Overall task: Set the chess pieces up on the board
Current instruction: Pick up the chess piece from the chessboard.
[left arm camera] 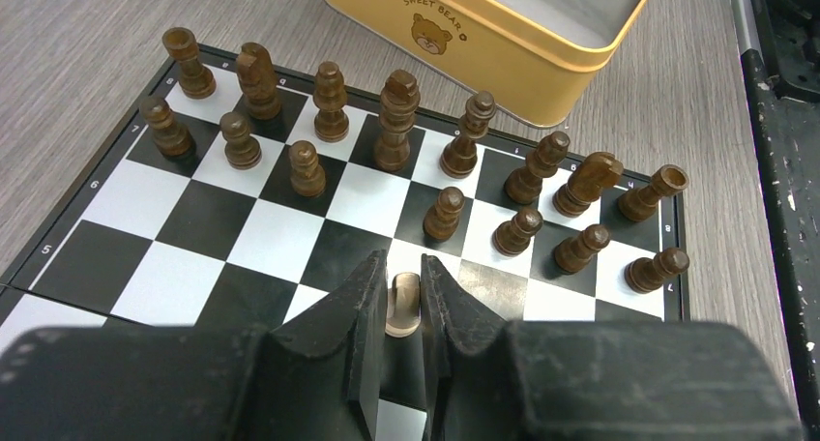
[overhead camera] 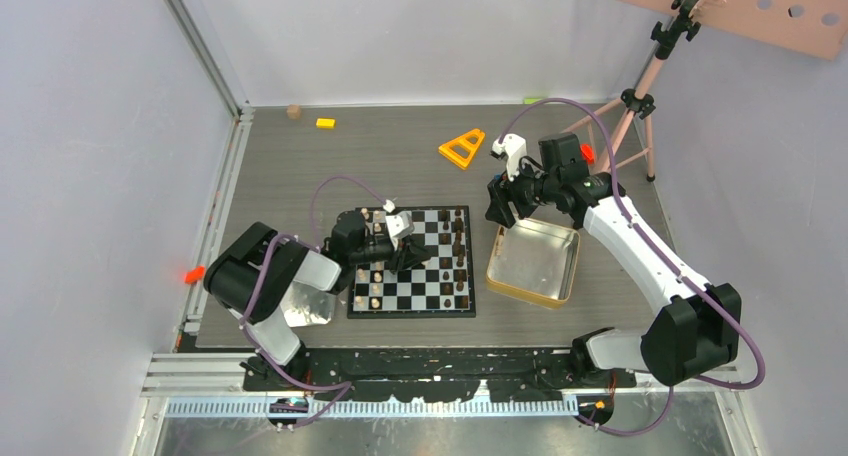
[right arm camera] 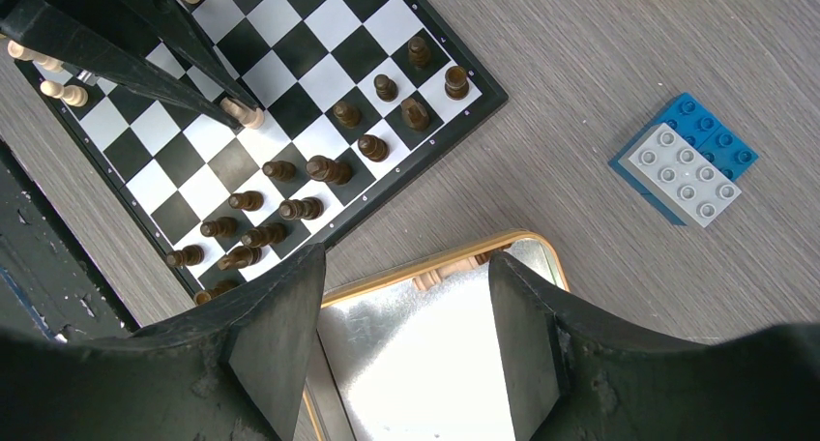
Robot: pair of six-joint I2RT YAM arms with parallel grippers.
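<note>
I am working through the light side now, with the dark side looking close to done: the dark pieces [left arm camera: 396,122] are standing upright in two rows along the edge of the board [overhead camera: 412,315] nearest the gold tin [overhead camera: 528,294]. I am seeing what looks like one empty square in their front row. The left jaws are closing snugly on a light piece [left arm camera: 403,306] out on the middle squares, well short of its home rows, so I am judging this one as mid-placement. Several other light pieces [overhead camera: 374,288] are already standing along the opposite edge, though I cannot count them from the overhead view. The right jaws are hanging wide apart above the tin, gripping nothing. Something pale [right arm camera: 448,269] is lying against the tin's inner wall, and I am taking it for another piece waiting to be fetched. I am reckoning the job well past halfway, with the light ranks to fill.
</note>
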